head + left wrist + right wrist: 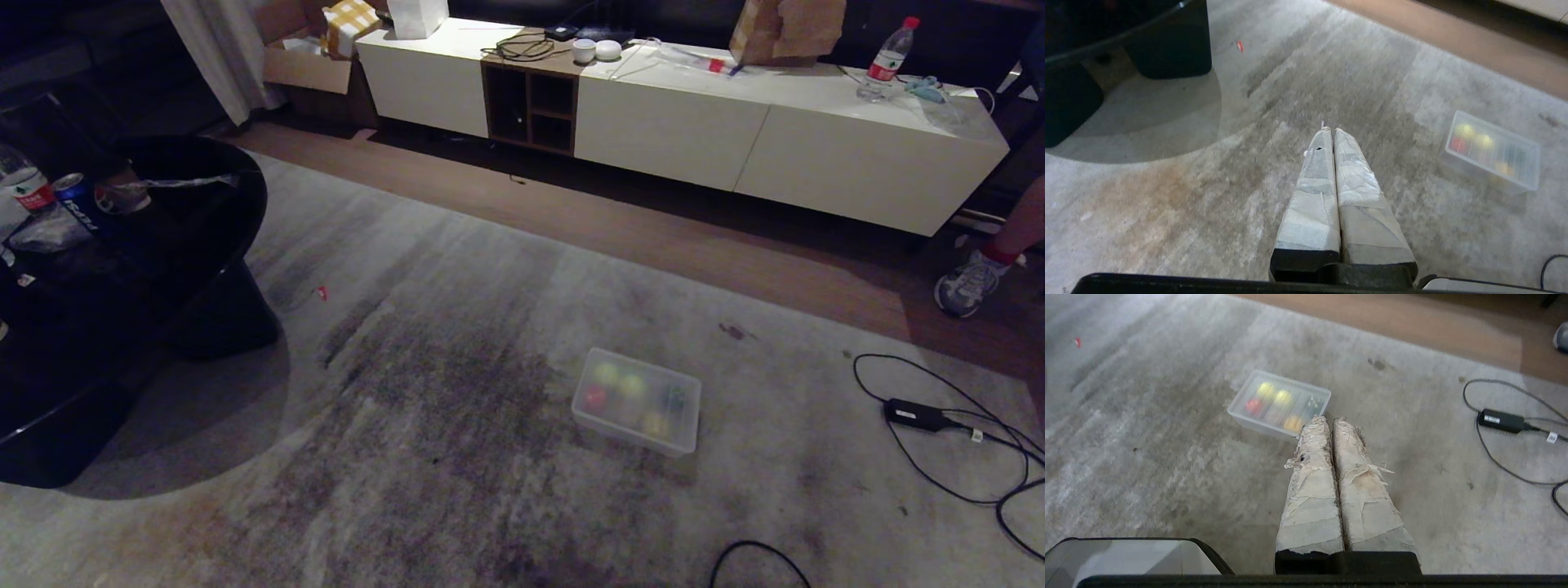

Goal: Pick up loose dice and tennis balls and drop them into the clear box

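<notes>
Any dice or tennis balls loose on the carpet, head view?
No: all sit inside the translucent clear plastic box; grey carpet around it holds none.

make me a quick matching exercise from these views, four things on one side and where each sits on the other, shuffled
Things:
1. clear box
2. blue can
3. water bottle
4. black power adapter

Places:
A. on the long white cabinet
B. on the rug, with balls and dice inside
C. on the rug, among loose cable
D. on the black table

Pairs: 1-B, 2-D, 3-A, 4-C
</notes>
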{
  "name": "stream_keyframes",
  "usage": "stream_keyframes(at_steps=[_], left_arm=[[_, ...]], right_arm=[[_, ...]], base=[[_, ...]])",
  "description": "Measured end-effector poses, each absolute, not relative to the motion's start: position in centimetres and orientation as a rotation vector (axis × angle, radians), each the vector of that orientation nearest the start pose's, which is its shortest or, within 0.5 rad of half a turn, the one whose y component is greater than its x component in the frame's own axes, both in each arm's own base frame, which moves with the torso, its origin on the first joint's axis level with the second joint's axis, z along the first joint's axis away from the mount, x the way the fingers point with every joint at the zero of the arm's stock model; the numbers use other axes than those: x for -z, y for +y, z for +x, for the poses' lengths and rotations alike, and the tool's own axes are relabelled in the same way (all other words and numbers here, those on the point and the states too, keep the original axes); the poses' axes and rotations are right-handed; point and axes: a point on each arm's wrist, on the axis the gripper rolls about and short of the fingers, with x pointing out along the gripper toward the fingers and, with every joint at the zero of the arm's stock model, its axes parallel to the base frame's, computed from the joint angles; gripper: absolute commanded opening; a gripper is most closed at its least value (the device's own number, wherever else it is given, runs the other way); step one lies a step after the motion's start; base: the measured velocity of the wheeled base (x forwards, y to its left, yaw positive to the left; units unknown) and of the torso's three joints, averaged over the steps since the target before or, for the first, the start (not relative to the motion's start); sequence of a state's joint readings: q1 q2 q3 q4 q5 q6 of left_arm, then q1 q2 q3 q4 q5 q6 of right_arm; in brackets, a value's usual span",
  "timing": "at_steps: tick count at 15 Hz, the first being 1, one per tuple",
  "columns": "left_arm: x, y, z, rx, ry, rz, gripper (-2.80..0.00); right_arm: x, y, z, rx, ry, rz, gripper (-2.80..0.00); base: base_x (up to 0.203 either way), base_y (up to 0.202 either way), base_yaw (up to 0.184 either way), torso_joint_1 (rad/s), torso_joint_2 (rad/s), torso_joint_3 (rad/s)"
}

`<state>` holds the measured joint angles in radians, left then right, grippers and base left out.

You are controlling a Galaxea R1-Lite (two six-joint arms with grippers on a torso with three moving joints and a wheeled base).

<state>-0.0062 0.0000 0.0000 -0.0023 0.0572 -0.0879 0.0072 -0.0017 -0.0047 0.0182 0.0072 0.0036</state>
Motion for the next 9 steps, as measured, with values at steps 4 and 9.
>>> stream_keyframes(at_steps=[4, 9], left_arm=[[-7.58, 0.14, -2.28, -0.051, -0.005, -0.087, -2.8], [-7.58, 0.14, -2.28, -0.051, -0.005, -0.087, -2.8]], right_arm=[[-7.49, 0.0, -2.33, -0.015, 0.012, 0.002, -2.8], [-7.49, 0.0, -2.33, -0.014, 0.013, 0.003, -2.8]], base=[[0.0, 0.0, 0.0, 0.003, 0.0, 0.203], [0.0, 0.0, 0.0, 0.003, 0.0, 0.2]])
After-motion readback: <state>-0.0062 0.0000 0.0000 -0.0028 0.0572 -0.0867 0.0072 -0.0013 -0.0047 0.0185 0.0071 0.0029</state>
